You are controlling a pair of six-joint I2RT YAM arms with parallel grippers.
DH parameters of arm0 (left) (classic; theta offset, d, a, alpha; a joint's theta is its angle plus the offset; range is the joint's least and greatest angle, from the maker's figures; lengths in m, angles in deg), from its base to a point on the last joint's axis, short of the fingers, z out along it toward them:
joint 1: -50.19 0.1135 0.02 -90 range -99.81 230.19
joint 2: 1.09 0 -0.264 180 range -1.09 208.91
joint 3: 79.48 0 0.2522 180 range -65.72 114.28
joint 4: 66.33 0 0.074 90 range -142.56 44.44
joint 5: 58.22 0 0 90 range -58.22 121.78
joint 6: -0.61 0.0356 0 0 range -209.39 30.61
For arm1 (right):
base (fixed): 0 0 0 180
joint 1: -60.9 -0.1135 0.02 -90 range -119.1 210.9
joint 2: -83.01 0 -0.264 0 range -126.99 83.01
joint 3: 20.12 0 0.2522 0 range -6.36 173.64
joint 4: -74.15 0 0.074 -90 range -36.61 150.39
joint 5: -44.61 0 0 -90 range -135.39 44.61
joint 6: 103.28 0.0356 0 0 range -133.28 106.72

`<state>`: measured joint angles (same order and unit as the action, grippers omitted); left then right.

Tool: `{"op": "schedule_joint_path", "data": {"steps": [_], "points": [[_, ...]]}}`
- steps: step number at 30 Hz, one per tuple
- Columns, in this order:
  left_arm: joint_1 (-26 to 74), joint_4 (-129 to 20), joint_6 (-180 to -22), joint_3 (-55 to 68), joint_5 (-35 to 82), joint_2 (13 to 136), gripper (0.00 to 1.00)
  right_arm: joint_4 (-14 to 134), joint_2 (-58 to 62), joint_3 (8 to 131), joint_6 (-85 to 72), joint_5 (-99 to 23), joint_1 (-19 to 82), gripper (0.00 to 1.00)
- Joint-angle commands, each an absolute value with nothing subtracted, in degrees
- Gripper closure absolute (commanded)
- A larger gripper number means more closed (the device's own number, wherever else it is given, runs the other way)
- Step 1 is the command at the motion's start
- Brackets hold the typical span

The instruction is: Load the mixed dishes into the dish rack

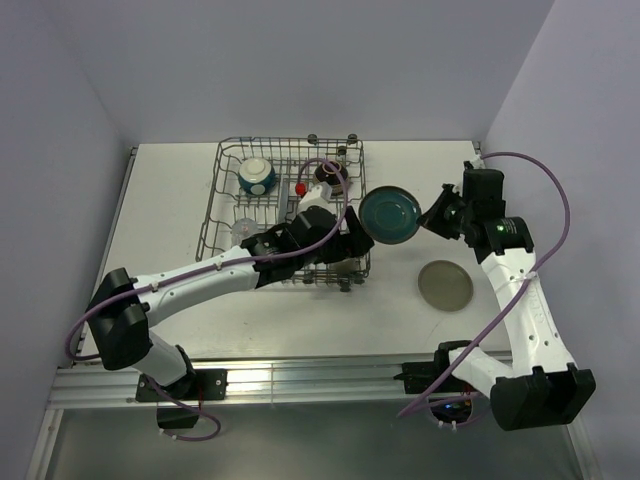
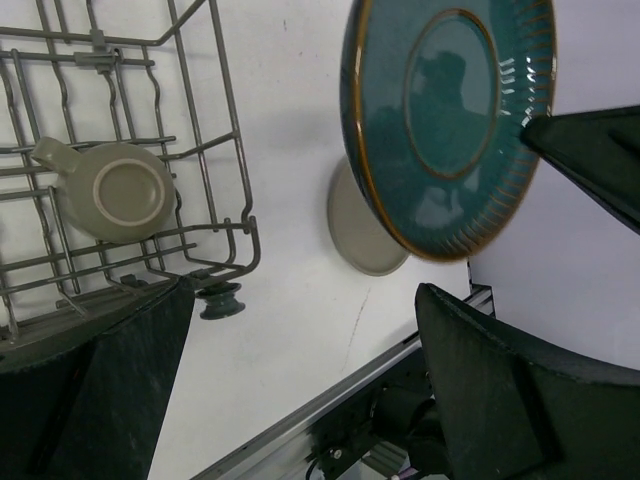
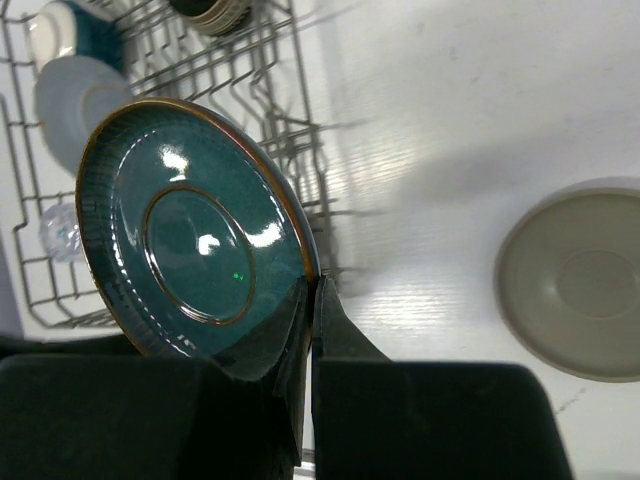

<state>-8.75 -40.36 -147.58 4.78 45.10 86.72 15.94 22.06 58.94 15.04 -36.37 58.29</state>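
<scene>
My right gripper is shut on the rim of a teal plate and holds it tilted in the air just right of the grey wire dish rack. In the top view the plate hangs between my right gripper and my left gripper. My left gripper is open and empty at the rack's near right corner, with the teal plate above and ahead of it. A beige plate lies flat on the table. An olive-grey mug lies in the rack.
The rack also holds a teal bowl with a cream base, a dark brown bowl, a pale-blue plate and a clear glass. A small black rack wheel stands near my left fingers. Walls close in behind and to the right.
</scene>
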Motion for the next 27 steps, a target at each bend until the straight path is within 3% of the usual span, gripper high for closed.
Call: {"op": "schedule_joint_path", "data": {"steps": [1, 22, 26, 27], "points": [[-7.29, -44.65, -148.19, 3.89, 41.80, 84.95, 0.01, 19.96, 24.21, 59.21, 16.78, -30.98, 56.51, 1.00], [-2.19, -55.54, -150.82, -1.90, 33.01, 81.53, 0.01, 23.29, 26.85, 55.26, 19.68, -23.77, 51.14, 1.00], [-1.75, -61.43, -152.23, -6.63, 30.46, 78.81, 0.13, 24.70, 26.50, 54.46, 20.74, -21.92, 49.91, 1.00], [-1.58, -62.75, -153.01, -7.52, 29.76, 78.28, 0.21, 25.06, 26.50, 54.11, 20.83, -21.66, 49.56, 1.00]]}}
